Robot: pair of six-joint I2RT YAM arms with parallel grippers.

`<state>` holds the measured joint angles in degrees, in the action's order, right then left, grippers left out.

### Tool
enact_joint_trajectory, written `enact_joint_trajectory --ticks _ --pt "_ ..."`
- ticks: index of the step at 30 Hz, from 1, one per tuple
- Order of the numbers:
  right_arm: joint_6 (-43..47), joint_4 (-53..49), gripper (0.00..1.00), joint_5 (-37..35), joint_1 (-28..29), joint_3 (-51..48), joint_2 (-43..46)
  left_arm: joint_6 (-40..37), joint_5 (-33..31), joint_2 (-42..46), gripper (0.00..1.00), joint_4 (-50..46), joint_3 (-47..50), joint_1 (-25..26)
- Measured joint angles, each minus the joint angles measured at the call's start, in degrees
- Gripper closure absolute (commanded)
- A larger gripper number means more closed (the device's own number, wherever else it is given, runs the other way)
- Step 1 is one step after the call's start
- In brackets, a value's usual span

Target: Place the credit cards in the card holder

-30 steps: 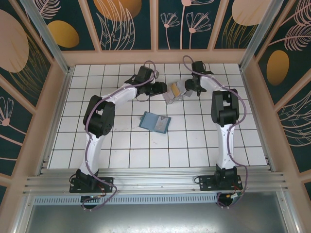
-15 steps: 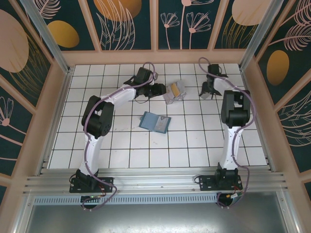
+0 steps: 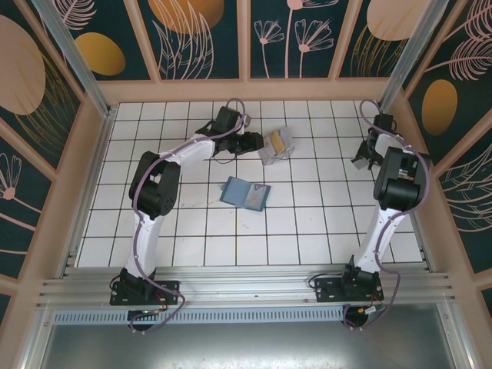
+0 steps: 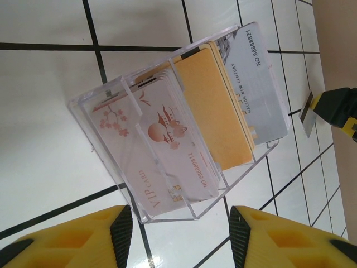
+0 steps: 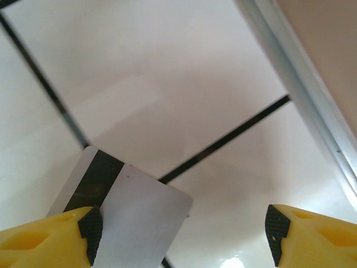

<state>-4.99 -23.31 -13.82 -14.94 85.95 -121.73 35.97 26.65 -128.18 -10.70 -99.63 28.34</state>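
1. Top view: credit cards [image 3: 277,144] standing in a clear stand [image 3: 266,157] at far middle, just beside left gripper [image 3: 256,141]. Card holder [image 3: 245,193] open and flat nearer, long axis left to right, slightly tilted. Right gripper [image 3: 361,158] near the right wall.
2. Left wrist: long axes of cards slanted upper left to lower right; yellow fingers [image 4: 120,231] apart.
3. Right wrist: fingers [image 5: 50,234] wide apart; grey card [image 5: 139,223] touching one.

Grey card [image 5: 131,226], end effector [image 5: 182,226] spread wide
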Motion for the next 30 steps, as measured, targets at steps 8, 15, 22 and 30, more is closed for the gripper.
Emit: enact_joint_trajectory --ticks 8,15,22,30 --pt "0.0 0.0 0.21 0.3 -4.7 -0.7 0.6 0.0 0.6 0.0 0.48 0.1 0.0 -0.2" --pt "0.0 0.7 0.2 0.4 -6.9 -2.6 1.6 0.0 1.6 0.0 0.48 0.1 0.0 -0.3" --pt "0.0 3.2 0.24 4.0 -9.9 -4.0 2.0 0.0 2.1 0.0 0.48 0.0 0.0 -0.3" --pt "-0.4 6.3 0.29 10.0 -12.5 -6.1 2.5 0.0 2.1 0.0 0.48 0.0 -0.1 -0.3"
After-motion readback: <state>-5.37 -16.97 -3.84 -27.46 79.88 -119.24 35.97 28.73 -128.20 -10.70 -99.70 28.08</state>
